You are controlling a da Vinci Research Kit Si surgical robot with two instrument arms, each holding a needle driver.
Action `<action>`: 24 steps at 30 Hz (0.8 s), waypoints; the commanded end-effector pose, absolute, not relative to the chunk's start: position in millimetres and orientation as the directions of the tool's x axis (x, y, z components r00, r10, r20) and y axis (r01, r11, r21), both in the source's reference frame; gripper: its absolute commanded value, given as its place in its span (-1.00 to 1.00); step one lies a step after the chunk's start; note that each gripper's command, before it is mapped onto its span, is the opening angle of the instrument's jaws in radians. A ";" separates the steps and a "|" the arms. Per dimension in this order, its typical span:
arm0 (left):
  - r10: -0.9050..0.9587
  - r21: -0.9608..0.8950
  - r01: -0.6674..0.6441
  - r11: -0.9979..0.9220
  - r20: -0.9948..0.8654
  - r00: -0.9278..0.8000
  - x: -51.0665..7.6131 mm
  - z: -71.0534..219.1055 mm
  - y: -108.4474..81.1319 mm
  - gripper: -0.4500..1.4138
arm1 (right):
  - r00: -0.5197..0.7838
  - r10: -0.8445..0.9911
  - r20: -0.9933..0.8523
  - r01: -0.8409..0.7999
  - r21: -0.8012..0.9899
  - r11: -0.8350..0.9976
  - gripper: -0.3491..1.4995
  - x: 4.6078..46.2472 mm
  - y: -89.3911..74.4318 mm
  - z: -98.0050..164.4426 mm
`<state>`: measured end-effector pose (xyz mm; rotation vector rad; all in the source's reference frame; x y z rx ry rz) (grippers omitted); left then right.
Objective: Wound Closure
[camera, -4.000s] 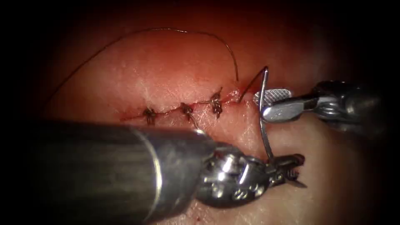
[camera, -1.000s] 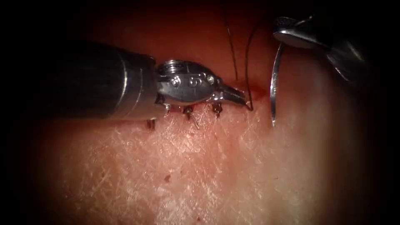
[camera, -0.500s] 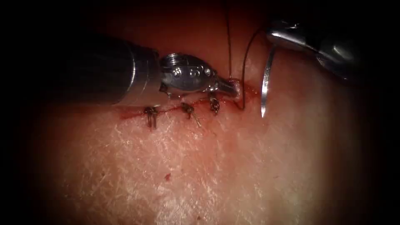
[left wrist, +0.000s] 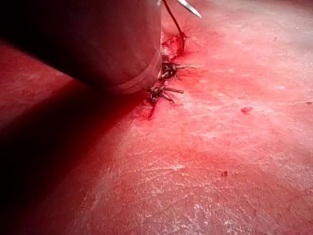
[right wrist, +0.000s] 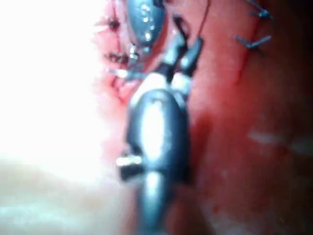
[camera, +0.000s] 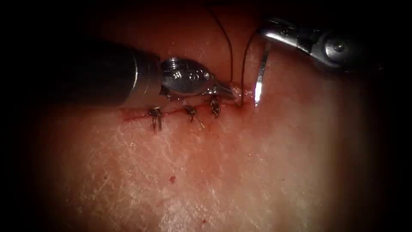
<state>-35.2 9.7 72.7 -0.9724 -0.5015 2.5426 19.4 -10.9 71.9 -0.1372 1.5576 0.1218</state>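
The right arm's tool [camera: 269,34] has its jaws closed on the curved needle [camera: 260,73], gripping it near the blunt end. The needle hangs down from the jaws, its bright tip just above the tissue [camera: 223,172] and not in it, just to the right of the cut's [camera: 141,114] right end. The left arm's tool [camera: 229,91] has narrow jaws pinching a pale bit of the tissue edge at their tip. Just right of that tip, the dark thread [camera: 242,68] rises from the tissue toward the needle. Below the left tool's wrist sit three knotted stitches [camera: 213,106].
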 end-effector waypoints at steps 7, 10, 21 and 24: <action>0.460 -0.449 -0.215 -0.867 -0.557 -0.692 -35.8 73.1 9.5 -0.79 | 0.063 -0.100 -0.993 -0.150 -0.108 0.983 -1.00 21.9 -12.0 75.2; 0.461 -0.450 -0.216 -0.866 -0.554 -0.693 -35.9 72.9 9.4 -0.82 | 0.075 -0.124 -0.989 -0.142 -0.134 0.981 -1.00 21.8 -12.0 76.1; 0.465 -0.455 -0.218 -0.864 -0.550 -0.694 -36.0 72.2 9.2 -0.86 | 0.125 -0.186 -0.975 -0.118 -0.201 0.973 -1.00 22.1 -12.7 77.4; 0.465 -0.455 -0.218 -0.863 -0.550 -0.694 -36.0 72.2 9.3 -0.88 | 0.122 -0.195 -0.973 -0.105 -0.208 0.972 -1.00 22.2 -13.0 77.5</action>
